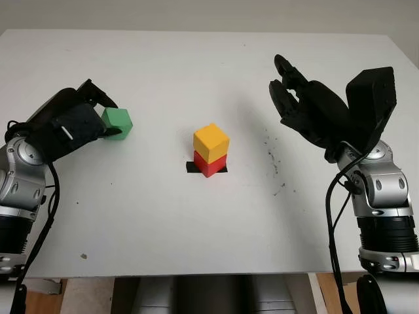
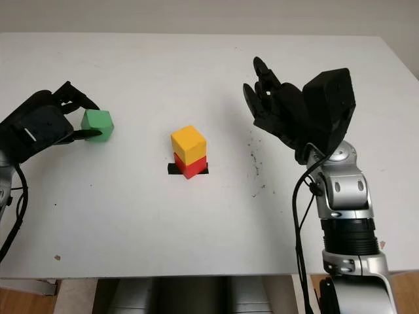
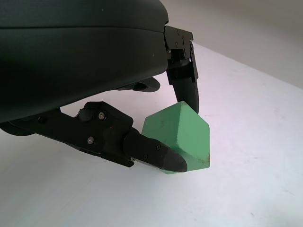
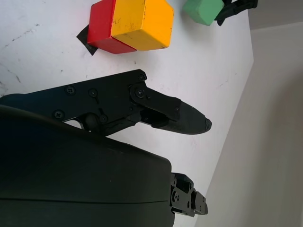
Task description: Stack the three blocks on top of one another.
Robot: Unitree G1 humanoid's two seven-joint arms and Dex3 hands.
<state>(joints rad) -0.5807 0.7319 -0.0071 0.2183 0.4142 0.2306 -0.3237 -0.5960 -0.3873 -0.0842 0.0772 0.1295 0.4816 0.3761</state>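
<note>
White worktop (image 1: 196, 235): left hand (image 1: 65, 131) fingers (image 3: 156, 156) clamped on opposite faces of small rigid green cube (image 1: 118, 122), probably light and smooth; right hand (image 1: 314, 111) open above the worktop

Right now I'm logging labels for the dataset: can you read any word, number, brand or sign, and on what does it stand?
None can be read.
green block, gripped by the left hand: plain faces.
yellow block on the red block: plain.
black tape under the stack: blank.
right hand, open above the table: no marking legible.
</note>
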